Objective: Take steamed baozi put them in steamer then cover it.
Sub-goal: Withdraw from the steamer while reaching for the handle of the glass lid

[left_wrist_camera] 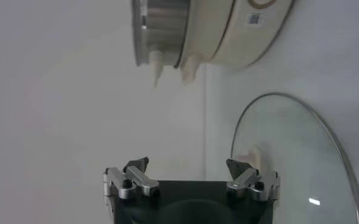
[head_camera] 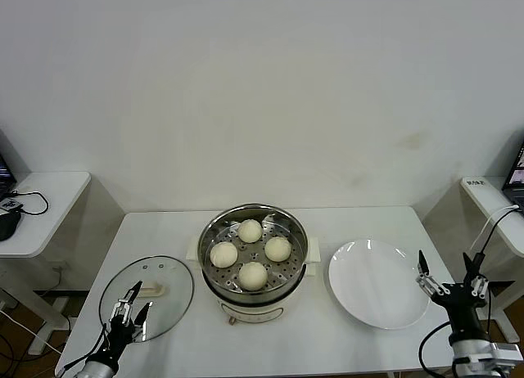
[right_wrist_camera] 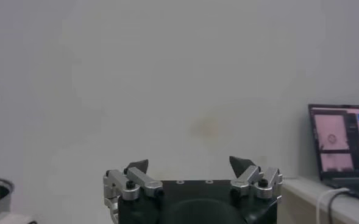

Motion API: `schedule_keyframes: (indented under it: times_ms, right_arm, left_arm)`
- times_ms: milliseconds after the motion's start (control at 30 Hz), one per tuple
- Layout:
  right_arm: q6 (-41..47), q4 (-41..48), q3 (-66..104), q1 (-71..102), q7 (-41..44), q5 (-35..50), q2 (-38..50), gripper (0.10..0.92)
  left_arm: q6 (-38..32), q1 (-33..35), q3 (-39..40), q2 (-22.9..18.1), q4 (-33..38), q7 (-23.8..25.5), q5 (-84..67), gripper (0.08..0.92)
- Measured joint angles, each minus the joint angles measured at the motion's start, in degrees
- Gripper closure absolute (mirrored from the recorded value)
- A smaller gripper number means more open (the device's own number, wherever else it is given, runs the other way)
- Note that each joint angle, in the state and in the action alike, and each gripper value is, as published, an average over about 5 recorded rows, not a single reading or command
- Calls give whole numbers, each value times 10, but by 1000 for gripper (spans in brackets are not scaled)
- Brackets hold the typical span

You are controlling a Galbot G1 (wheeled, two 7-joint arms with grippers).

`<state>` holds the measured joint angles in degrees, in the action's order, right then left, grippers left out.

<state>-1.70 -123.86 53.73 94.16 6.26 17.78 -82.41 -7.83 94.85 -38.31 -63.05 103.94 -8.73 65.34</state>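
Observation:
Four cream-white baozi (head_camera: 252,275) sit on the perforated tray inside the steel steamer (head_camera: 295,267) at the table's middle. The clear glass cover (head_camera: 168,288) with its cream bar handle (head_camera: 152,291) lies flat on the table to the steamer's left. My left gripper (head_camera: 131,306) is open and empty over the cover's near edge; in the left wrist view the left gripper (left_wrist_camera: 188,165) faces the cover (left_wrist_camera: 289,158) and the steamer (left_wrist_camera: 185,30). My right gripper (head_camera: 447,269) is open and empty at the table's right front corner; the right wrist view shows the right gripper (right_wrist_camera: 190,164) facing the wall.
An empty white plate (head_camera: 378,282) lies right of the steamer. Side tables stand left (head_camera: 49,198) and right (head_camera: 491,198) of the main table. A laptop (right_wrist_camera: 344,146) sits on the right one.

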Motion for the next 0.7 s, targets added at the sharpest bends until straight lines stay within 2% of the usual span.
schedule_keyframes:
  times_ms: [400, 700]
  right_arm:
    - [-1, -33, 15, 27, -10, -8, -22, 202]
    - [-6, -42, 13, 38, -12, -14, -34, 202]
  left_arm:
    - [-4, -71, 17, 31, -88, 2, 3, 177]
    - [-3, -107, 27, 44, -119, 10, -2, 177]
